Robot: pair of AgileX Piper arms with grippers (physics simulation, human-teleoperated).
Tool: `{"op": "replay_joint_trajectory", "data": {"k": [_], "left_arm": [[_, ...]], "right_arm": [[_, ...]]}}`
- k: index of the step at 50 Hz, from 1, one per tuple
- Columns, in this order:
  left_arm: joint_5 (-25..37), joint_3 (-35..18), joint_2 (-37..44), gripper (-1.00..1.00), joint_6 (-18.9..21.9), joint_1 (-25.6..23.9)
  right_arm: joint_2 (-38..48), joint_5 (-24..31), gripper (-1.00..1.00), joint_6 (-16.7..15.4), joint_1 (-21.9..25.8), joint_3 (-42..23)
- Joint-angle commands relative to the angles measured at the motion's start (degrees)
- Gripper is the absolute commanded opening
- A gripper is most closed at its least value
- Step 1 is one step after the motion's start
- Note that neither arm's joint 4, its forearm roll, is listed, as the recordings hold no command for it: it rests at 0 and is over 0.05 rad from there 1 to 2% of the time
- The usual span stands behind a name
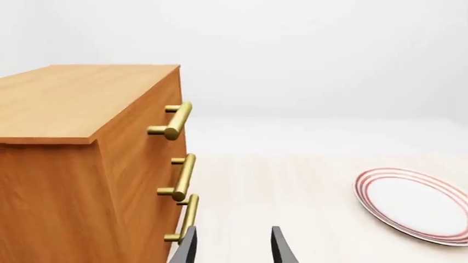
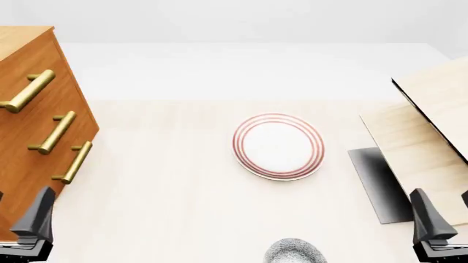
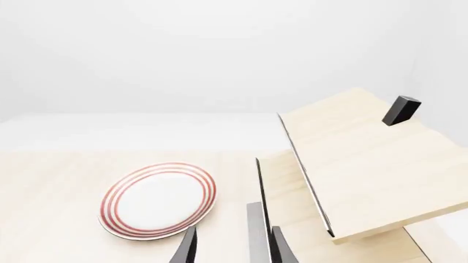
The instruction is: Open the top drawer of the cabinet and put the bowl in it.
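Note:
The orange-brown cabinet (image 2: 29, 142) stands at the left of the table, and its top drawer (image 2: 36, 82) sits flush with the front, shut, with a brass bar handle (image 2: 28, 92). The left wrist view shows the cabinet (image 1: 80, 164) side-on with its top handle (image 1: 172, 121). The speckled bowl (image 2: 295, 252) sits at the near edge, centre, cut off by the frame. My left gripper (image 2: 18, 222) hovers open just in front of the cabinet's near corner, holding nothing. My right gripper (image 2: 447, 222) is open and holds nothing at the near right, well away from the bowl.
A white plate with red rings (image 2: 279, 146) lies mid-table, beyond the bowl. A pale wood structure (image 2: 428, 126) with a dark grey base (image 2: 376, 183) fills the right side, close to my right gripper (image 3: 234, 249). A small black block (image 3: 400, 109) rests on its top.

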State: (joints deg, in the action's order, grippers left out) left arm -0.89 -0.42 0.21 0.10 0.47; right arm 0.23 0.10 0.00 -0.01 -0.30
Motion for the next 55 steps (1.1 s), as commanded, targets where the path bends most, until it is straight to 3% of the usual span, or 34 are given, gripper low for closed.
{"op": "replay_joint_trajectory", "data": {"k": [1, 3, 7, 8, 16, 22, 23, 25, 35, 37, 39, 43, 55], "left_arm": [[-0.5, -0.7, -0.2, 1.00, 0.2, 0.4], [0.7, -1.3, -0.2, 1.00, 3.7, 1.0], [2.8, -3.2, 0.1, 1.00, 4.7, 0.2], [3.1, -3.3, -0.1, 1.00, 6.5, -0.8], [0.8, -8.7, 9.3, 1.00, 15.5, 0.2], [1.4, -12.2, 12.5, 1.00, 17.9, 0.3], [1.2, -12.4, 12.9, 1.00, 20.7, 0.2], [1.3, -13.7, 14.9, 1.00, 21.3, 0.7], [-4.9, -15.1, 26.1, 1.00, 33.8, 1.5], [-5.5, -15.9, 27.5, 1.00, 34.0, 1.0], [-8.2, -15.6, 30.5, 1.00, 37.8, 1.4], [-11.4, -15.9, 34.6, 1.00, 41.4, 0.6], [-15.5, -16.7, 38.4, 1.00, 51.6, 1.5]], "right_arm": [[0.0, 0.0, 1.00, 0.0, 0.0, 0.0], [0.0, 0.0, 1.00, 0.0, 0.0, 0.0], [0.0, 0.0, 1.00, 0.0, 0.0, 0.0], [0.0, 0.0, 1.00, 0.0, 0.0, 0.0], [0.0, 0.0, 1.00, 0.0, 0.0, 0.0], [0.0, 0.0, 1.00, 0.0, 0.0, 0.0], [0.0, 0.0, 1.00, 0.0, 0.0, 0.0], [0.0, 0.0, 1.00, 0.0, 0.0, 0.0], [0.0, 0.0, 1.00, 0.0, 0.0, 0.0], [0.0, 0.0, 1.00, 0.0, 0.0, 0.0], [0.0, 0.0, 1.00, 0.0, 0.0, 0.0], [0.0, 0.0, 1.00, 0.0, 0.0, 0.0], [0.0, 0.0, 1.00, 0.0, 0.0, 0.0]]}}
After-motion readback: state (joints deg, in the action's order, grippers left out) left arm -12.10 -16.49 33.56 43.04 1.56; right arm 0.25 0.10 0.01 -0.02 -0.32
